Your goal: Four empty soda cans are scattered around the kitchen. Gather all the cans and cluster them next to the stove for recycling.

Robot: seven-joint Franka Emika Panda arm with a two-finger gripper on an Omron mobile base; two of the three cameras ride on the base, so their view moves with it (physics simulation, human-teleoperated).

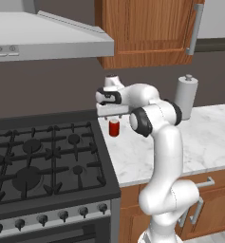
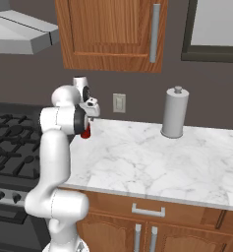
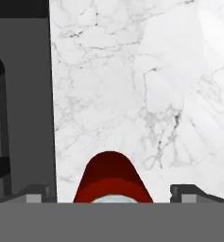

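Observation:
One red soda can (image 1: pixel 114 127) stands upright on the marble counter, a short way right of the stove (image 1: pixel 42 161). From the right base view the can (image 2: pixel 86 132) peeks out from behind the arm. My gripper (image 1: pixel 113 116) hangs right above it, pointing down. In the hand view the can (image 3: pixel 113 179) sits between the two dark fingertips (image 3: pixel 38 194), with marble showing on both sides of it, so the gripper (image 3: pixel 112 194) is open and holds nothing. The stove's black edge (image 3: pixel 19 94) runs along the left of that view.
A white paper towel roll (image 1: pixel 185 97) stands at the back of the counter (image 1: pixel 204 137) to the right. Wooden wall cabinets (image 1: pixel 147 28) and a steel range hood (image 1: pixel 47 38) hang overhead. A light switch (image 2: pixel 119 103) sits on the wall to the right of the can.

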